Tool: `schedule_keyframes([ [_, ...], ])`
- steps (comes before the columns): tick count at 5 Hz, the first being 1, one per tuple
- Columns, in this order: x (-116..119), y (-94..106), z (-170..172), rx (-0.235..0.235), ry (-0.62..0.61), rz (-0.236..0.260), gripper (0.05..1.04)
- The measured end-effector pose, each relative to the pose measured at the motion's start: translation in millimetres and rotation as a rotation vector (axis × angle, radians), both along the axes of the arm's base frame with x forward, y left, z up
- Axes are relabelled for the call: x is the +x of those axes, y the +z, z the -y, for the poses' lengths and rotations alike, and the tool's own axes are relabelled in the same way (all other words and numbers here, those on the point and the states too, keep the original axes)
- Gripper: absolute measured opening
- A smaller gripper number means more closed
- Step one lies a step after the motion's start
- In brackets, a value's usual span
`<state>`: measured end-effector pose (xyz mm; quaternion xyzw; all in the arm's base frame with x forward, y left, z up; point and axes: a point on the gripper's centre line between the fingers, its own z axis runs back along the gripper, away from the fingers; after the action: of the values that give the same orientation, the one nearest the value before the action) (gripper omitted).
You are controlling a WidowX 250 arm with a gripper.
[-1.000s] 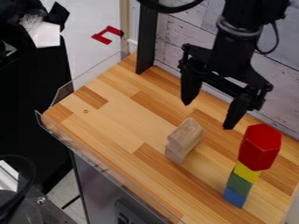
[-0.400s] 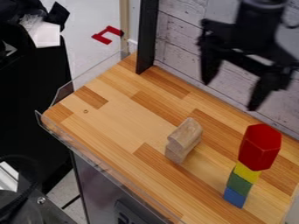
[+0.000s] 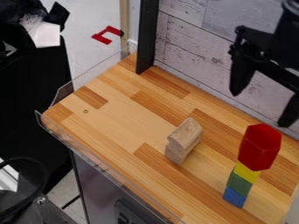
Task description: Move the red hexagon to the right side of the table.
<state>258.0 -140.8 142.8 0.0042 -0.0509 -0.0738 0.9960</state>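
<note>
Hexagon [image 3: 260, 146], red, atop yellow block [image 3: 247, 173], lower than pincer [image 3: 260, 109], apart; jaws spread wide.

table [image 3: 116, 118]: smooth wood | red hexagon [image 3: 260, 146]: smooth | block [image 3: 186, 133]: matt wood

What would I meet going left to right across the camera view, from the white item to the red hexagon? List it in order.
White item → red angular shape → black post → light wooden block → red hexagon, atop a stack of small blocks.
</note>
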Motion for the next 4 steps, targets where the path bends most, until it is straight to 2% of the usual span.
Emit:
schedule_keyframes([
  [1, -1, -9.5, 8, -0.026, 0.007, -0.033, 1.000],
  [2, -1, -12.1, 12, -0.049, 0.014, -0.043, 1.000],
  [3, 2, -24.3, 14, -0.064, 0.051, -0.084, 1.000],
  [4, 6, -30.6, 11, -0.081, 0.102, -0.103, 1.000],
])
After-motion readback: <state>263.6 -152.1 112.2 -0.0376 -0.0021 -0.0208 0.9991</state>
